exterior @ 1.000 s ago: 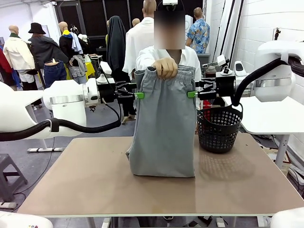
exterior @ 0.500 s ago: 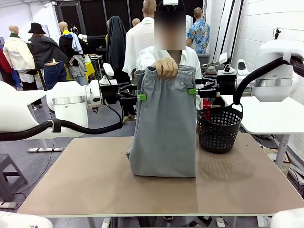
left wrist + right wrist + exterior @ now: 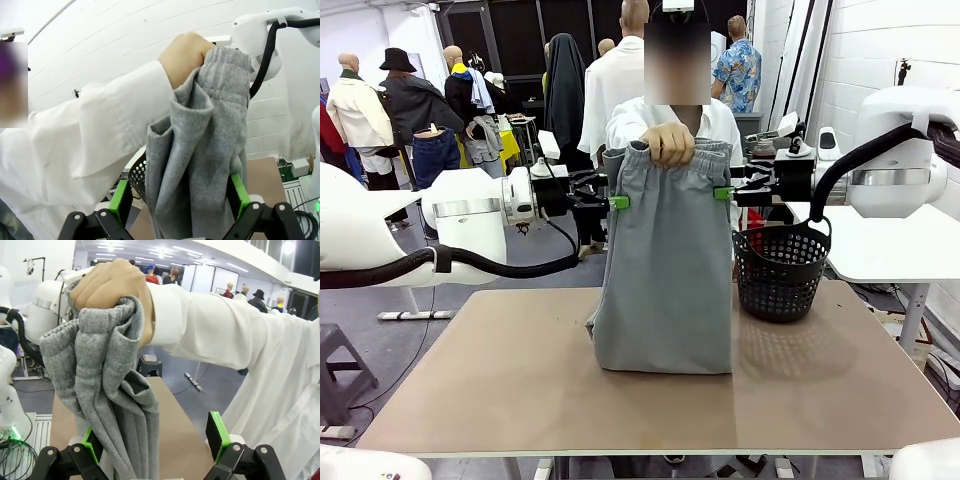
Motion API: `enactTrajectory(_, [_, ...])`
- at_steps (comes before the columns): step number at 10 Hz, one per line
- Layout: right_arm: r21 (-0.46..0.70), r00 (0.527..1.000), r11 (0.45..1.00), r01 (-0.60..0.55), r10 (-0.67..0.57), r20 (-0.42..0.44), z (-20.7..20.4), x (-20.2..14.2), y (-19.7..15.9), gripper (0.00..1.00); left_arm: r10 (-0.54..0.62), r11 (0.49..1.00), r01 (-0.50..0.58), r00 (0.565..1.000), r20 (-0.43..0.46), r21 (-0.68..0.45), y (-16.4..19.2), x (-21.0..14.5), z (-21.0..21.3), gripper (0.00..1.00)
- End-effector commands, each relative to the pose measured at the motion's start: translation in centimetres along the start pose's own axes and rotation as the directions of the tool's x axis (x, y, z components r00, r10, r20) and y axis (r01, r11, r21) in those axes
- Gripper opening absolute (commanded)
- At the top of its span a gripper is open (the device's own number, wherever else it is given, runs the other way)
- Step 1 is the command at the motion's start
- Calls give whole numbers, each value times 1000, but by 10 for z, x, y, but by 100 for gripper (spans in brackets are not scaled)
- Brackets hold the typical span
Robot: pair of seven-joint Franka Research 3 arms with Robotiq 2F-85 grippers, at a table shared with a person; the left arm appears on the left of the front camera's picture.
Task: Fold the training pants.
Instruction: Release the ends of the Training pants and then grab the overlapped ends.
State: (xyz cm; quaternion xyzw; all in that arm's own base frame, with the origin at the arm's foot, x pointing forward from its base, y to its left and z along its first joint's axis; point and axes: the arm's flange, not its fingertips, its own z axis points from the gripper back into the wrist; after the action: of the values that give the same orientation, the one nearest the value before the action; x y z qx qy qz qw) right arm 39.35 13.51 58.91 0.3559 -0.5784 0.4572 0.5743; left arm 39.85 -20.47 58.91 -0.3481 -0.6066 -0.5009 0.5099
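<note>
One pair of training pants (image 3: 665, 270) hangs from a person's hand (image 3: 669, 143) at the waistband, with the lower end resting on the one brown table (image 3: 520, 390). The two grippers, left gripper (image 3: 616, 202) and right gripper (image 3: 722, 194), flank the waistband, each with fingers spread and cloth between them. One black mesh basket (image 3: 780, 270) stands on the table just beside the pants. Several mannequins stand in the room behind.

White arms (image 3: 460, 215), black cables (image 3: 380, 268), green pads (image 3: 617, 202)
</note>
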Motion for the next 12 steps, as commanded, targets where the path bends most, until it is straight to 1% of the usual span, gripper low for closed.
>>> enactTrajectory(1, [82,998,997,14,-19,60,-5,-8,-3,100,-50,997,51,999,23,-52,14,0,-1,100])
enactTrajectory(3, [173,999,984,35,-42,33,1,-9,-10,100,-58,991,60,998,22,-122,18,2,2,100])
enactTrajectory(4, [176,999,984,35,-41,28,4,-8,-13,100,-62,987,64,998,17,-148,18,2,3,100])
enactTrajectory(6, [208,998,977,38,-46,34,4,-5,-16,100,-67,968,76,997,48,-241,20,1,2,100])
enactTrajectory(7, [223,998,974,44,-52,28,3,-4,-15,100,-65,960,77,996,53,-269,21,2,-1,100])
enactTrajectory(9, [262,997,963,57,-67,32,-2,-2,-11,100,-58,955,69,997,47,-287,23,1,-5,100])
enactTrajectory(12, [327,995,940,94,-103,12,-3,1,4,100,-26,959,38,999,44,-281,23,0,-13,100])
